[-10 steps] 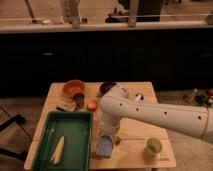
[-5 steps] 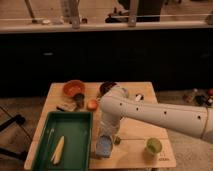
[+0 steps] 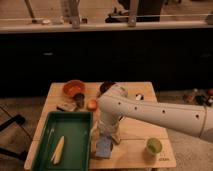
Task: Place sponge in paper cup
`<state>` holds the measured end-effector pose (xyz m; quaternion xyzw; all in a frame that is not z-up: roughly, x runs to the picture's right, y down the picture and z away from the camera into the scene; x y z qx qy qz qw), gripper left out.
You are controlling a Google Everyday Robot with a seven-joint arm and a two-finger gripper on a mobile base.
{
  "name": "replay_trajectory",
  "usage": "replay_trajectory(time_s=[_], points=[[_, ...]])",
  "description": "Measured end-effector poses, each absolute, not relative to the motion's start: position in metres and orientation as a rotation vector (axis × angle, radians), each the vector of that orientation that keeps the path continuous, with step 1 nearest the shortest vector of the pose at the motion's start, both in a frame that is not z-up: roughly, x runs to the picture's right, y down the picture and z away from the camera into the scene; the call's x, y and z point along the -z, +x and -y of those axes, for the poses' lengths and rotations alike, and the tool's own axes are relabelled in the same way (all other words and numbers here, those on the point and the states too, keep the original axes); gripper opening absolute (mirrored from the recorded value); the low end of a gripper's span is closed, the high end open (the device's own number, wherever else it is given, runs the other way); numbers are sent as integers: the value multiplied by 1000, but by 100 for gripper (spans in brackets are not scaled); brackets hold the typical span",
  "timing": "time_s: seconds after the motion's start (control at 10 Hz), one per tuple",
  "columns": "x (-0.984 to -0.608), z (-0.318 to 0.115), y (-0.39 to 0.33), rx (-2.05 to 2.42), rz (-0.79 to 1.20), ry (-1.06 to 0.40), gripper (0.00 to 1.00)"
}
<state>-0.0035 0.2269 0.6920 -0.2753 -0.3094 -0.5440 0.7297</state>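
Observation:
The light-blue sponge (image 3: 104, 147) sits at the table's front edge, just right of the green tray. My gripper (image 3: 109, 136) points down right above it, at the end of the white arm (image 3: 150, 111) that reaches in from the right. The gripper does not hold the sponge; I cannot tell whether it touches it. The white paper cup does not show; the arm and the sponge may hide it.
A green tray (image 3: 75, 129) at the front left holds a pale yellow elongated item (image 3: 58, 149). An orange bowl (image 3: 74, 88), a dark bowl (image 3: 105, 87) and an orange fruit (image 3: 92, 104) stand at the back. A light-green cup (image 3: 153, 146) stands front right.

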Motion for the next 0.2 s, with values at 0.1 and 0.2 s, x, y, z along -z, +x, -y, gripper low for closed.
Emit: replay_trajectory(time_s=[0.1,0.2], points=[[-692,-226,-3,1194,680,-606,80],[-692,-223,-1,1188,679,-604,80]])
